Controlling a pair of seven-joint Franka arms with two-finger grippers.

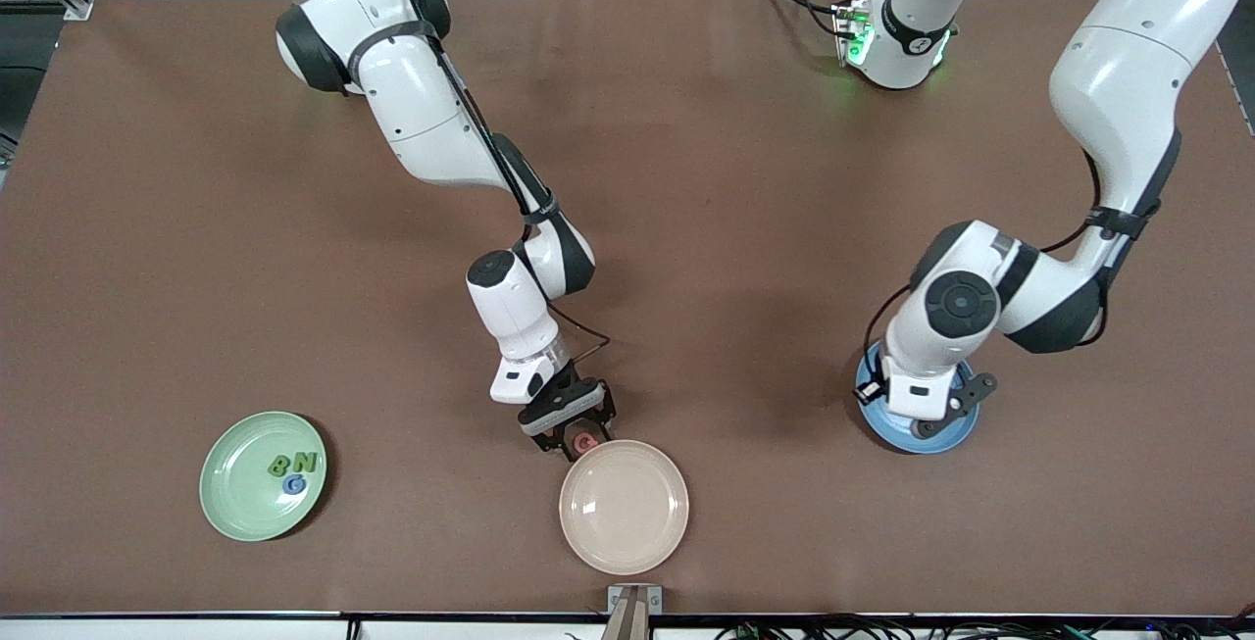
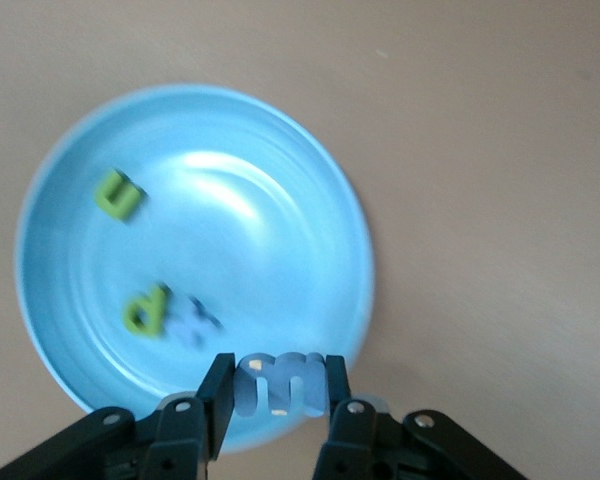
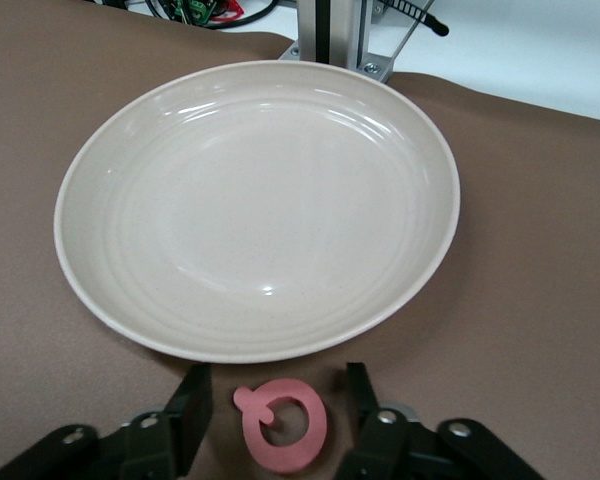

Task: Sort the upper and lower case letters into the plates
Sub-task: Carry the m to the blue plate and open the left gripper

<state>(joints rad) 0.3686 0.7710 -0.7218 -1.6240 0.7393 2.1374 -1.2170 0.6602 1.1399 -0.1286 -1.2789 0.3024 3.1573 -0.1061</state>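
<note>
My left gripper is shut on the blue m and holds it over the rim of the blue plate. In that plate lie a green n, a green p and a blue x. My right gripper is open and low at the table, one finger on each side of the red capital Q, which lies flat. The pale green plate holds a green B, a green N and a blue G.
An empty cream-pink plate lies right beside the red Q, nearer to the front camera. A metal post stands at the table's front edge just past it.
</note>
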